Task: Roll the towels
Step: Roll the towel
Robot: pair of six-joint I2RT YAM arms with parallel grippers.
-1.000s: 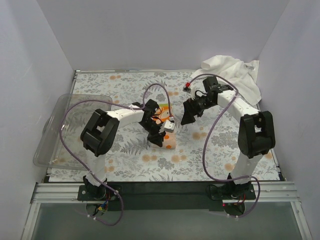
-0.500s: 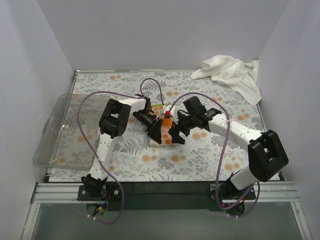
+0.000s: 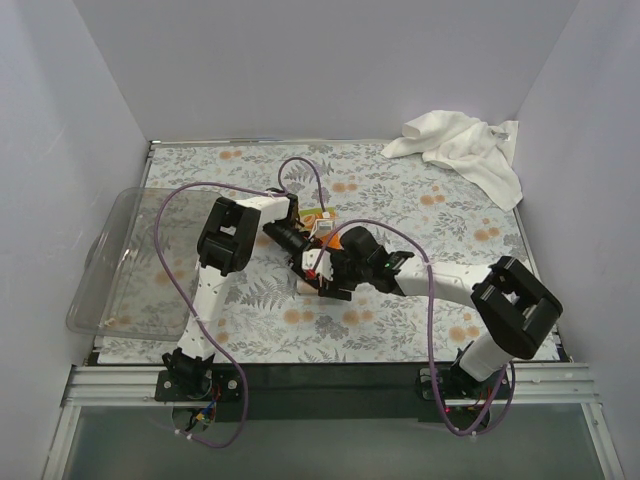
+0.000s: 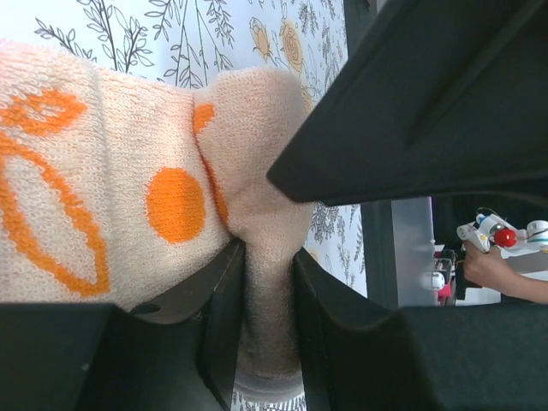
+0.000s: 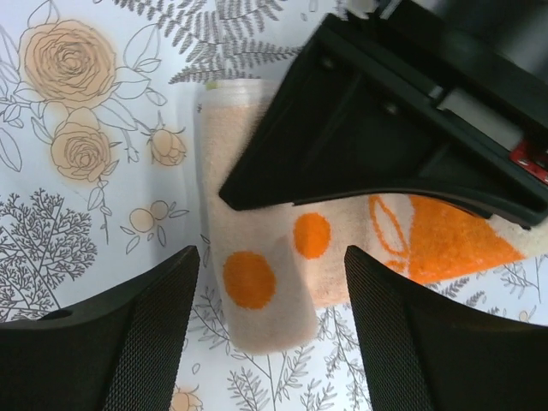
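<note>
The small white orange-printed terry cloth [image 5: 257,287] lies half-rolled at the centre of the bench [image 3: 380,330]. The left end effector [image 4: 267,282] pinches its roll, likely anchoring it. The right end effector [image 5: 272,338] straddles it, released. The plain white towel [image 3: 462,148] lies crumpled at one o'clock.

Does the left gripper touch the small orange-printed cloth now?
Touching. The left wrist view shows a fold of the printed cloth pinched between both fingers of the left gripper.

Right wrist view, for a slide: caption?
Open right gripper straddles the rolled end of the orange-printed cloth, left gripper pinching it.
</note>
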